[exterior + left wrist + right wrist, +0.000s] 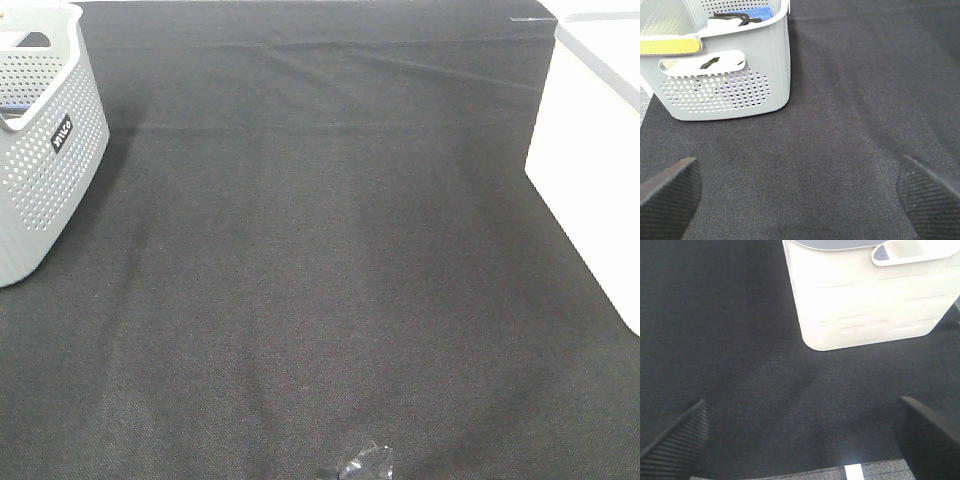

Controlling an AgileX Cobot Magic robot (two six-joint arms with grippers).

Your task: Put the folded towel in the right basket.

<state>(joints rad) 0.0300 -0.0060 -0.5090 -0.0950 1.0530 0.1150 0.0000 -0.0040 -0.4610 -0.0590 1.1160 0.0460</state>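
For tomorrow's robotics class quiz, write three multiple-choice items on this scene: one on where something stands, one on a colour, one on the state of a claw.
1. Where does the grey perforated basket stand in the high view?
A. far left of the table
B. centre of the table
C. far right of the table

2. What colour is the cloth covering the table?
A. red
B. black
C. yellow

3. What state is the left claw in?
A. shut on a towel
C. shut on the basket rim
B. open, holding nothing

Answers: 1 A, since the grey basket sits at the left edge while the white basket is on the right. 2 B, as dark black fabric fills every view. 3 B, because the left wrist view shows both fingers spread wide with only bare cloth between them.
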